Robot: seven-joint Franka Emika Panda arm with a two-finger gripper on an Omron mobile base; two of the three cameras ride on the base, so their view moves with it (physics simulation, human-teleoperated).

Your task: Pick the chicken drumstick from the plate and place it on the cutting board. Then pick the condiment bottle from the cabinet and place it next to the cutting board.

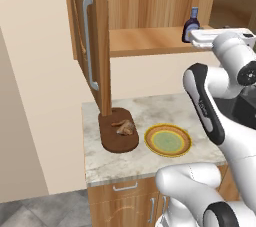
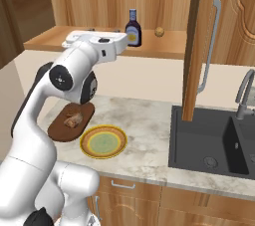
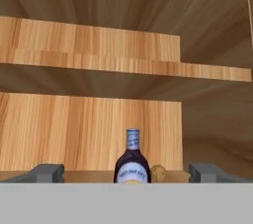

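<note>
The chicken drumstick (image 1: 125, 127) (image 2: 73, 119) lies on the dark cutting board (image 1: 111, 141) (image 2: 57, 130) at the counter's left end. Beside the board, the round yellow plate (image 1: 167, 141) (image 2: 103, 142) holds nothing. The condiment bottle (image 1: 191, 25) (image 2: 132, 28) (image 3: 132, 161) stands upright on the shelf of the open cabinet (image 1: 145, 41). My gripper (image 3: 127, 174) is raised to shelf height just in front of the bottle and is open. Its fingertips (image 3: 47, 172) stand wide apart, one on each side of the bottle, without touching it.
A small round tan knob (image 2: 159, 32) (image 3: 158, 172) sits on the shelf right of the bottle. The cabinet door (image 1: 95, 36) (image 2: 199, 46) with its grey bar handle hangs open over the counter. A dark sink (image 2: 214, 140) and faucet (image 2: 244, 93) lie to the right.
</note>
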